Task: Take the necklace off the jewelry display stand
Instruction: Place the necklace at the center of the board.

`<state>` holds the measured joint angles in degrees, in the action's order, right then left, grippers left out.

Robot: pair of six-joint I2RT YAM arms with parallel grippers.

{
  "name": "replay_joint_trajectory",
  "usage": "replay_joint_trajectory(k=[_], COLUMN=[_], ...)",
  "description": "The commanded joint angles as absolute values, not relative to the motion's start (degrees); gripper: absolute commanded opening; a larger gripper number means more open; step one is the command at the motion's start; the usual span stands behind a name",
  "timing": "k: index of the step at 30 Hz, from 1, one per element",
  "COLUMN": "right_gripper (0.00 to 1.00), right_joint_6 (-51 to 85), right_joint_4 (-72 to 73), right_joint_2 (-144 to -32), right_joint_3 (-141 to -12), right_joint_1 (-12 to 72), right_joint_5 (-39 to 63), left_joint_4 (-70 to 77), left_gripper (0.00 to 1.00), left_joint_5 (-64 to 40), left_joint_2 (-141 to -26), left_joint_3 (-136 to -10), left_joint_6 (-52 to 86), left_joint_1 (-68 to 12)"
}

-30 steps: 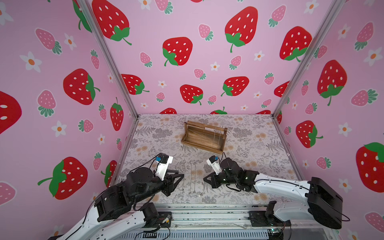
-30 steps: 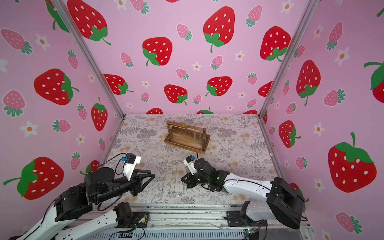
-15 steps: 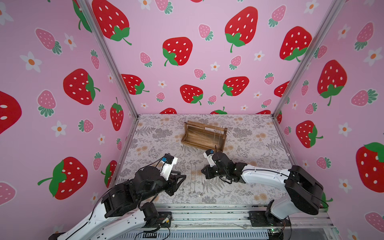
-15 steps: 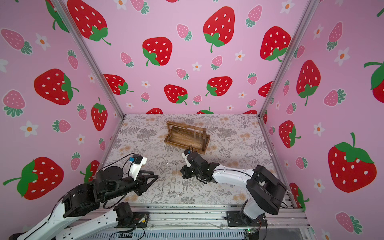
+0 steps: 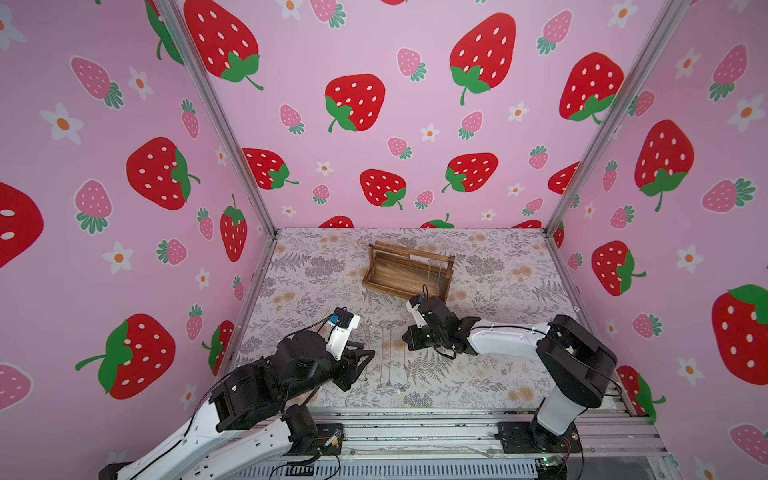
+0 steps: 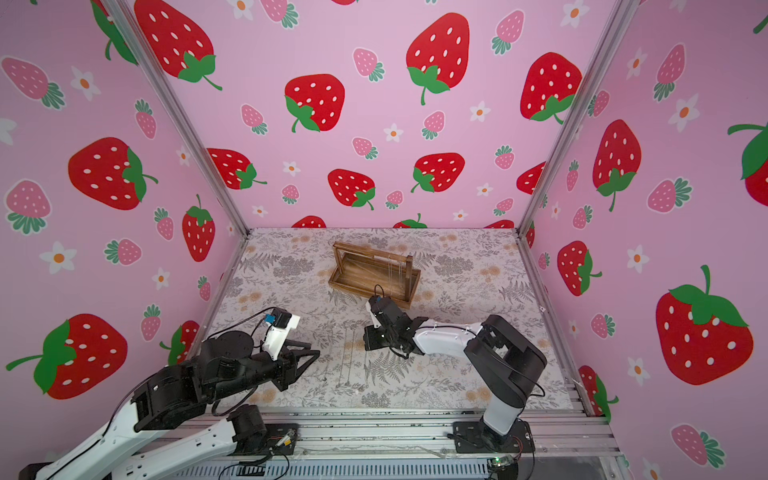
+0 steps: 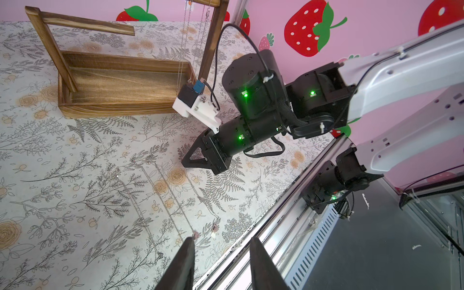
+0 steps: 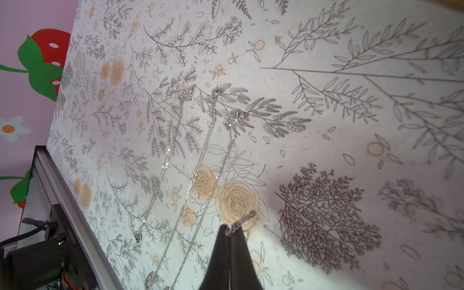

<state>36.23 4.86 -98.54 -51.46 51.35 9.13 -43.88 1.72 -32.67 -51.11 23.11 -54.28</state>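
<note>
Right gripper (image 8: 229, 229): pressed together, pinching a necklace (image 8: 242, 219) end just above the mat (image 8: 326, 125).
Left gripper (image 7: 222, 241): spread, empty, lower centre.
Jewelry display stand (image 5: 395, 289): upper centre, bearing hanging chains (image 7: 182, 45).
Tip: lay it beside the laid chains (image 8: 167, 150), untangled.

right arm (image 7: 401, 70): white shell, black joints, green lights | cable (image 7: 254, 44): black | right hand (image 7: 185, 162): black, seemingly triangular

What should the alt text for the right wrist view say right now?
The black right gripper is shut on a short length of thin silver chain over the white floral-printed tabletop. Beyond it, several thin silver necklaces lie stretched out side by side on the tabletop.
</note>
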Motion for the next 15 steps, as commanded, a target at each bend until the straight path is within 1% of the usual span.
replay_joint_trajectory(k=[1,15], right_gripper=[0.00,0.00], right_joint_6=[36.30,35.85], right_joint_4=[5.45,5.64], right_joint_2=[-99.91,-104.35], right_joint_3=[-53.30,-56.99], right_joint_1=[50.68,49.22], right_joint_5=[10.75,12.07], left_joint_4=[-43.00,-42.28], left_gripper=[0.37,0.37], left_joint_5=[1.36,0.44], left_joint_2=[-33.70,-34.16], left_joint_3=[-50.71,-50.42], left_joint_6=[22.02,22.06], left_joint_1=[-54.39,-54.36])
